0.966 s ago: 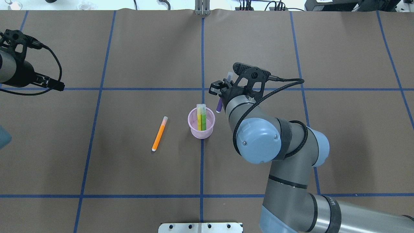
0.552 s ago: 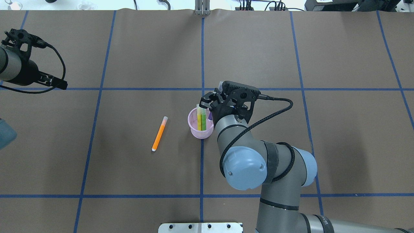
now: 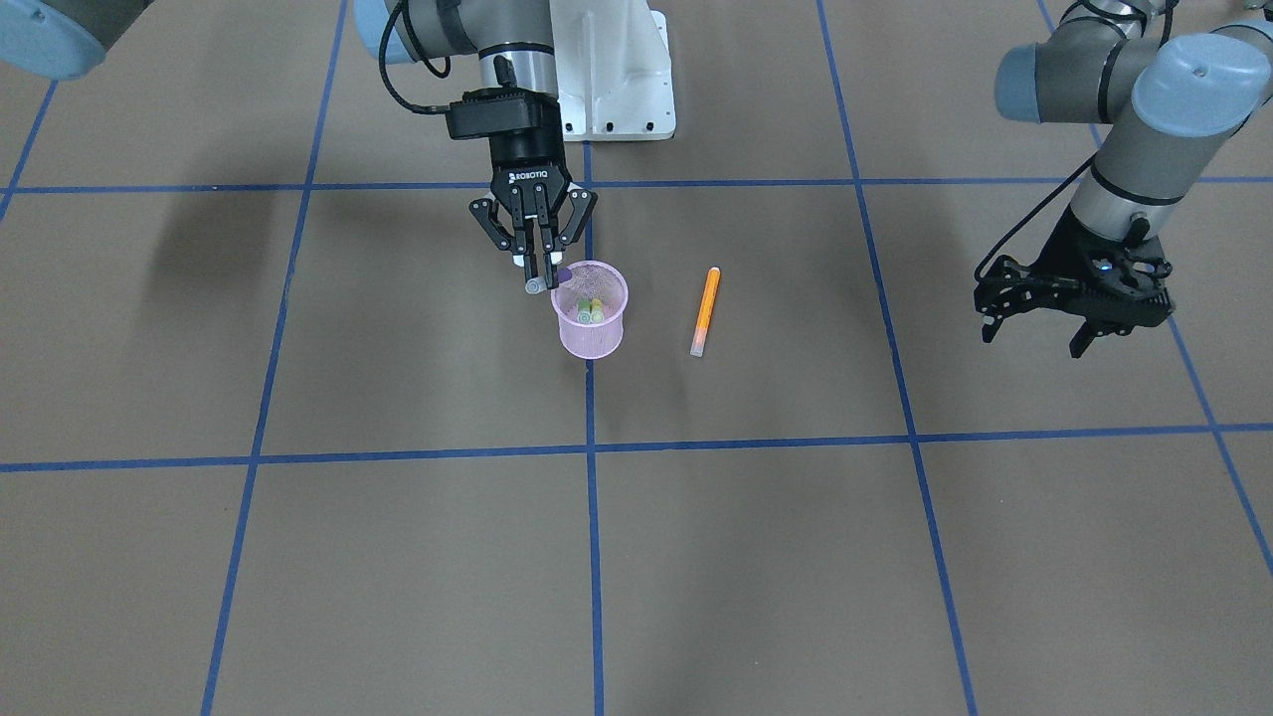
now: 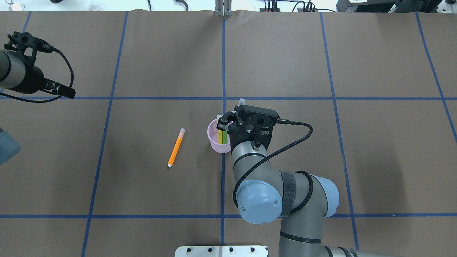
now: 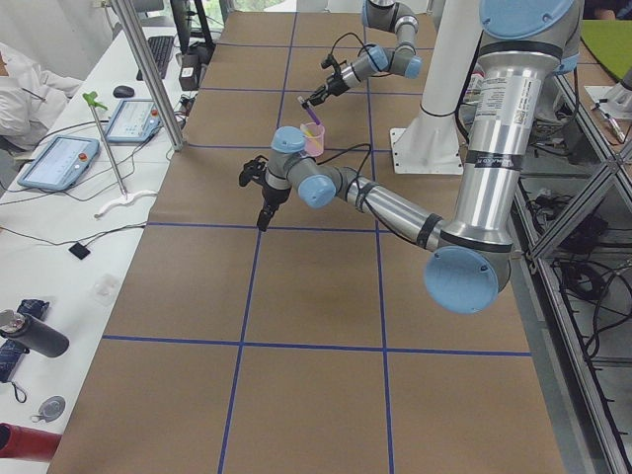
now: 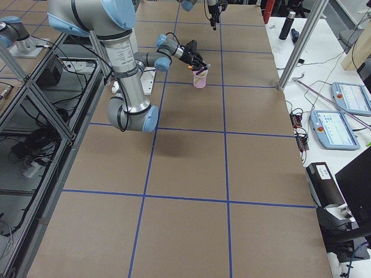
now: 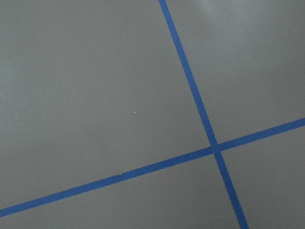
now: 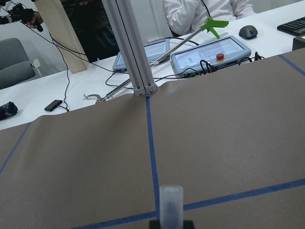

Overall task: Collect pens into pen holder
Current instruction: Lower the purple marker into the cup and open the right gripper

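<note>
The pink mesh pen holder [image 3: 591, 333] [image 4: 212, 140] stands near the table's middle, holding a yellow pen [image 3: 597, 305] and a green pen [image 3: 584, 312] upright. My right gripper [image 3: 545, 270] [image 4: 228, 123] hangs just over the holder's rim, shut on the purple pen [image 3: 537, 285]. That pen is tilted, and its pale cap [image 8: 170, 202] fills the bottom of the right wrist view. An orange pen [image 3: 705, 311] [image 4: 176, 148] lies flat beside the holder. My left gripper [image 3: 1032, 336] [image 4: 60, 91] hovers open and empty far off at the table's side.
Blue tape lines [image 7: 190, 81] grid the brown table cover. The robot's white base plate [image 3: 612, 70] sits behind the holder. Beyond the far edge are an aluminium post [image 8: 131, 52], tablets [image 8: 209, 55] and a seated person [image 8: 200, 12].
My right arm has carried the purple pen from beside the holder to right over its rim. The left arm has barely shifted, and the orange pen has not moved.
</note>
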{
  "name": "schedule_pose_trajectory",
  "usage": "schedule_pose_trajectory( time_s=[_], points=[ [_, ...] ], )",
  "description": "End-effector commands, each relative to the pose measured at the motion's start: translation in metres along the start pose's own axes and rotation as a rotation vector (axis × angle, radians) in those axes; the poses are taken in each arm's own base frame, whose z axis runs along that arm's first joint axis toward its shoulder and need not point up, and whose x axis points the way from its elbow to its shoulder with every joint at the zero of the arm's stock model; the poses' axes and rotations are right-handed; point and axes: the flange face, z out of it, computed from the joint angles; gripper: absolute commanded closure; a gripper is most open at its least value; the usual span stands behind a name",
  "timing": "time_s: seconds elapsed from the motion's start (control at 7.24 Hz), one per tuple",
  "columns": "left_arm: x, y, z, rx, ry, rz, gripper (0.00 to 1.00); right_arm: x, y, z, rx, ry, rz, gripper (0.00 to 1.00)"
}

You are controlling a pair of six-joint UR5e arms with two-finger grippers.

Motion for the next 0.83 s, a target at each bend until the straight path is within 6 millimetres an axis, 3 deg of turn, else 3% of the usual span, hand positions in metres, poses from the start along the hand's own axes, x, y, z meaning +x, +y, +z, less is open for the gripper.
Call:
schedule_pose_trajectory(
  time_s=[0.0, 0.14, 0.28, 0.41, 0.55, 0.69],
  points=[
    [0.0, -0.001, -0.001, 0.002, 0.0, -0.001, 0.0, -0.007, 0.004, 0.003, 0.009, 0.003, -0.007, 0.41],
    [0.0, -0.001, -0.001, 0.002, 0.0, -0.001, 0.0, -0.011, 0.002, 0.002, 0.006, -0.002, -0.007, 0.01],
    [0.001, -0.002, -0.002, 0.007, 0.002, 0.002, 0.0, -0.021, -0.003, -0.003, -0.015, -0.016, 0.003, 0.01],
    [0.014, -0.013, -0.008, 0.025, 0.019, 0.016, 0.0, -0.018, -0.016, 0.006, -0.103, -0.013, 0.02, 0.01],
    [0.05, -0.014, 0.0, 0.015, 0.056, 0.055, 0.0, -0.007, -0.04, 0.025, -0.235, 0.002, 0.047, 0.01],
    [0.106, -0.02, 0.009, 0.002, 0.11, 0.044, 0.0, 0.012, -0.072, 0.047, -0.379, 0.017, 0.069, 0.01]
  ],
)
